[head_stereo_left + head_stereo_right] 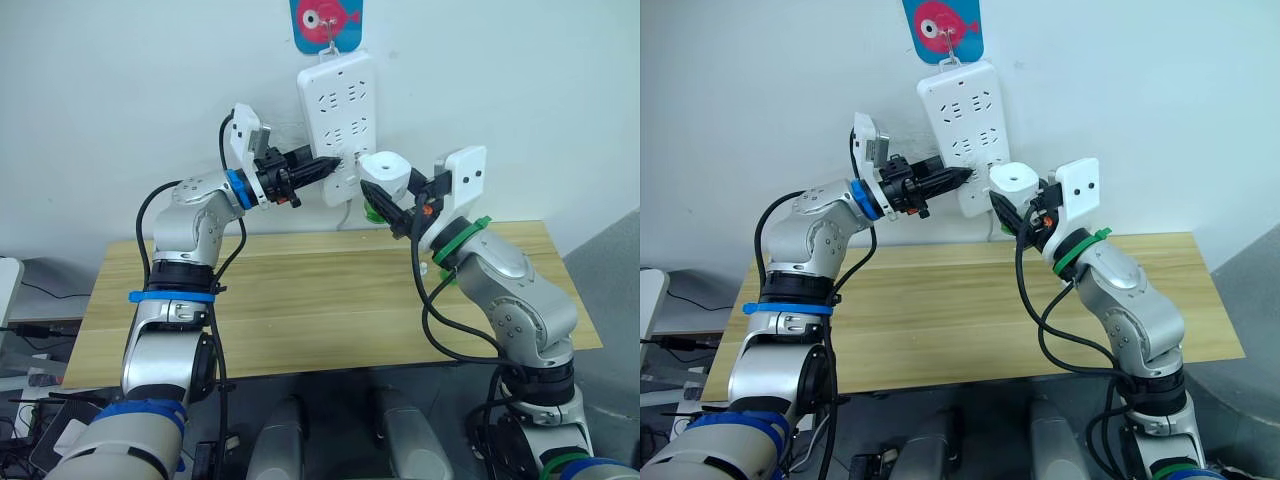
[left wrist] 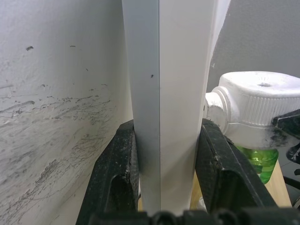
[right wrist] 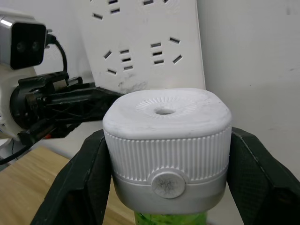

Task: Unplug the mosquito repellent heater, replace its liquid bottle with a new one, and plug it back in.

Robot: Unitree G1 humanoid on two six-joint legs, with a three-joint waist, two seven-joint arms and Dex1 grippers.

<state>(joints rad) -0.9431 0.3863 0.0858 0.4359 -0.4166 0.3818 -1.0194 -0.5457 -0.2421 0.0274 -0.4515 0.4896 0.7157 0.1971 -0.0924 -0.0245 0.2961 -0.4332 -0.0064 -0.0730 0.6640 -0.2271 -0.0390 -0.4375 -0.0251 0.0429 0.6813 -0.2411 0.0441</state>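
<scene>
Wooden table (image 1: 300, 310): light top, set against the white wall (image 1: 120, 100), beneath both arms.

Power strip (image 1: 340, 115): white, multi-socket, hung upright on the wall under a fish-printed hook plate (image 1: 328, 22). Its lower edge is pinched from the side by the left gripper (image 1: 325, 165); in the left wrist view both black fingers (image 2: 115, 173) press flat against the strip's two faces, bracing it.

Mosquito repellent heater (image 3: 166, 150): white ribbed body with a vented top, green liquid bottle (image 2: 258, 159) fitted below. Held aloft just beside the strip's lower right corner, plug side facing the strip. Whether the prongs are seated in a socket cannot be told from these views.

Right gripper (image 1: 400, 205): closed on the heater, one finger on either flank of the ribbed body.

Step in hand, by judgement: either pulling the heater from the strip or pushing it back in; which one cannot be told, nor whether the bottle is the old or the new one. Next move calls for a straight motion square to the strip face, with the left grip steadying the strip against swing.
</scene>
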